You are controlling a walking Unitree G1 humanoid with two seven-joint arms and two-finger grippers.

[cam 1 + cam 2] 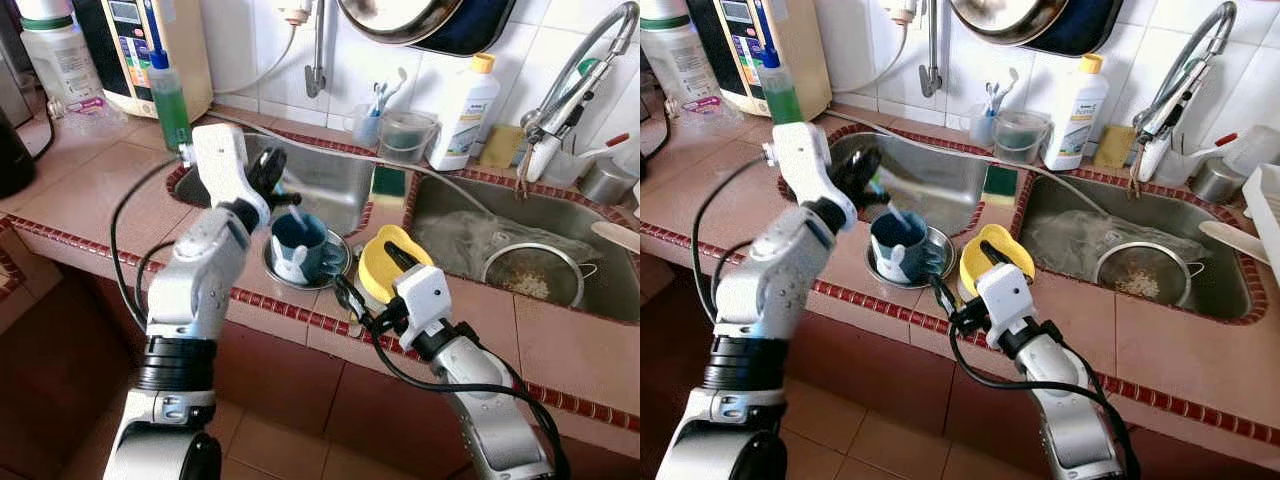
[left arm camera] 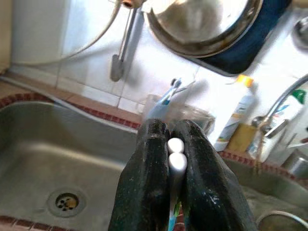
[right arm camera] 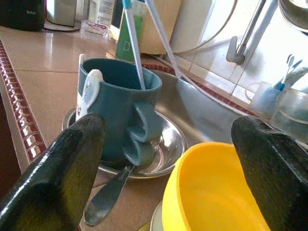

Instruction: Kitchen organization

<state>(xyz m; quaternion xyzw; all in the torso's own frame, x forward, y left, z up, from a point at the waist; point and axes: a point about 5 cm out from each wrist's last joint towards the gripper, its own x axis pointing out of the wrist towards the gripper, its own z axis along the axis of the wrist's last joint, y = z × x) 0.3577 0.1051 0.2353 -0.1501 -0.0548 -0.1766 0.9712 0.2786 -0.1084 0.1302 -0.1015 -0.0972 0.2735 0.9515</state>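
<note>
Blue mug (image 1: 300, 243): we see the left gripper (image 1: 270, 180) clamped on two toothbrushes (image 2: 176, 159) (one tip inside); right gripper (image 3: 168, 159) gapes wide, empty, near yellow cup (image 1: 385, 262).

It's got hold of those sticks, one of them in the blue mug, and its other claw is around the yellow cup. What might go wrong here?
1. The left gripper is shut on the toothbrushes, one of them still in the teal mug; pulling at an angle might tip the mug off its metal saucer.
2. The right gripper is open around the yellow cup, which sits near the counter edge; a nudge might push it off.
</note>
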